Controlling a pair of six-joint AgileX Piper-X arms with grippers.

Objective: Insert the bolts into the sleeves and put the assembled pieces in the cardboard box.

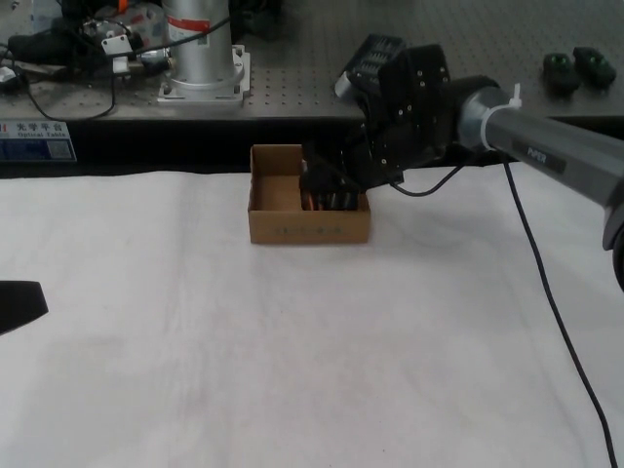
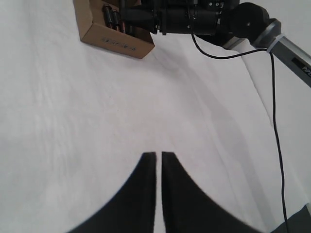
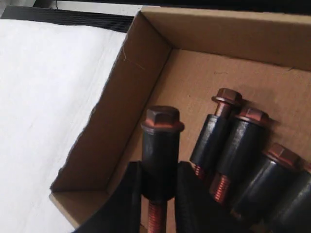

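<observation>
The cardboard box [image 1: 275, 222] stands on the white cloth at the bench's back middle. My right gripper [image 3: 159, 187] hangs inside the box [image 3: 121, 97], shut on an assembled piece [image 3: 160, 145]: a copper bolt through a black sleeve. Four more assembled pieces [image 3: 238, 145] lie side by side on the box floor beside it. In the high view the right arm [image 1: 419, 107] comes in from the right and dips into the box. My left gripper [image 2: 158, 158] sits high over bare cloth near the bench's left edge, shut with nothing in it. The box [image 2: 104, 34] and right arm [image 2: 194, 17] show far off.
White cloth [image 1: 292, 370] covers the bench. A black cable [image 1: 546, 292] trails from the right arm across the cloth. Behind the cloth lies a perforated board with a metal post [image 1: 200, 49] and two small dark items [image 1: 580, 68] at the back right.
</observation>
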